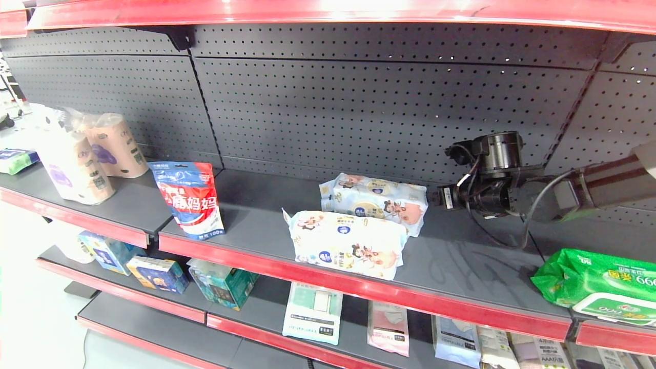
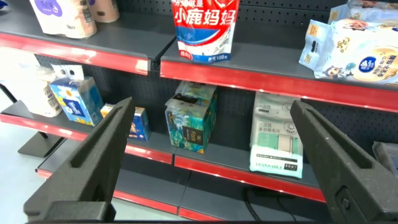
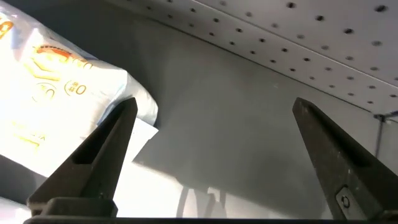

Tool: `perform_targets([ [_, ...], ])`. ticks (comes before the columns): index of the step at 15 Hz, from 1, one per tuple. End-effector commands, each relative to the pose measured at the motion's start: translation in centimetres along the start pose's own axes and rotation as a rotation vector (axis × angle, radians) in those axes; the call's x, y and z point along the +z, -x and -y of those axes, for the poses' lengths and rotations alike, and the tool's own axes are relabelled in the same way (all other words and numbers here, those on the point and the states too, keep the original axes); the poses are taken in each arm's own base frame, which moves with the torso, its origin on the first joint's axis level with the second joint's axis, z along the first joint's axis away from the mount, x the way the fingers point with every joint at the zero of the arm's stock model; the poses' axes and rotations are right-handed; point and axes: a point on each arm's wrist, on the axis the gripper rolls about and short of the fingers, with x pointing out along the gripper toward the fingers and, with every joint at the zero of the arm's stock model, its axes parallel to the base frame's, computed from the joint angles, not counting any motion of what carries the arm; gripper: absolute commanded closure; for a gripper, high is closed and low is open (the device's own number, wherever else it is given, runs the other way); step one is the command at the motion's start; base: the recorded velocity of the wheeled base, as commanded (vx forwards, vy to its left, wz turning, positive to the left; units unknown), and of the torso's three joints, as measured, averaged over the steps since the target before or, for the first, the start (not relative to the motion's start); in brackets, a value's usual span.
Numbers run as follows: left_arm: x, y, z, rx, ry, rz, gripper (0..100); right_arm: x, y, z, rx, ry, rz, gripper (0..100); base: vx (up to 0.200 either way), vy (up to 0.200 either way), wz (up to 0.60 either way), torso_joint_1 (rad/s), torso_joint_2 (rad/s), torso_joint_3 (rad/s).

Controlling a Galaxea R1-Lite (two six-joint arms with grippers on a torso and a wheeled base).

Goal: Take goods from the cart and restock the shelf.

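Since both my hands are empty, I judge that I am between deliveries, with part of the restocking done and more to fetch. The shelf [image 1: 461,266] is the biggest thing before me. Its middle board carries goods at the left end and the centre, and a wide bare stretch runs from the centre toward the right.

At the far left end stand two wrapped bundles of paper rolls [image 1: 77,159]. At the right end, by the front edge, lies a green pack of wipes [image 1: 599,282]. In the centre lie two cartoon-printed tissue packs. The front pack [image 1: 348,243] is right at the red front edge, and the rear pack [image 1: 374,202] is just behind it, toward the back wall. Left of them a red-and-blue pouch [image 1: 189,200] stands upright near the front edge.

My right gripper [image 3: 212,106] sits deep over the board near the back wall, just beside the rear pack's right end. Its jaws stand wide apart and hold nothing; whether one finger touches the wrapper I cannot tell. My left gripper [image 2: 211,104] hangs in front of the lower boards, jaws equally wide, with nothing between them.

I take the rear pack as placed. How many goods wait in the cart I cannot tell, but the bare stretch suggests there is room to fill.
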Motion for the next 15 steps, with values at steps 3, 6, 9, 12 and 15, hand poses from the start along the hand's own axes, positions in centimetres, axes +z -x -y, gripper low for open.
perform_targets([
  [3, 0.0, 0.0, 0.0, 0.000, 0.000, 0.000, 0, 0.2, -0.2, -0.9, 0.018, 0.011, 0.008, 0, 0.000, 0.000, 0.00, 0.000, 0.00, 0.000],
  [6, 0.0, 0.0, 0.0, 0.000, 0.000, -0.001, 0, 0.3, -0.3, -1.2, 0.022, 0.014, 0.010, 0, 0.000, 0.000, 0.00, 0.000, 0.00, 0.000],
  [9, 0.0, 0.0, 0.0, 0.002, 0.000, -0.001, 0, 0.1, -0.1, -0.2, 0.001, 0.004, 0.003, 0, 0.000, 0.000, 0.00, 0.000, 0.00, 0.000],
  [12, 0.0, 0.0, 0.0, 0.000, 0.000, 0.000, 0, 0.5, 1.8, 1.5, -0.029, -0.016, 0.024, 0, 0.000, 0.000, 0.00, 0.000, 0.00, 0.000],
  [15, 0.0, 0.0, 0.0, 0.002, 0.000, 0.000, 0, -0.2, 5.1, 2.8, -0.105, -0.056, 0.060, 0, 0.000, 0.000, 0.00, 0.000, 0.00, 0.000],
])
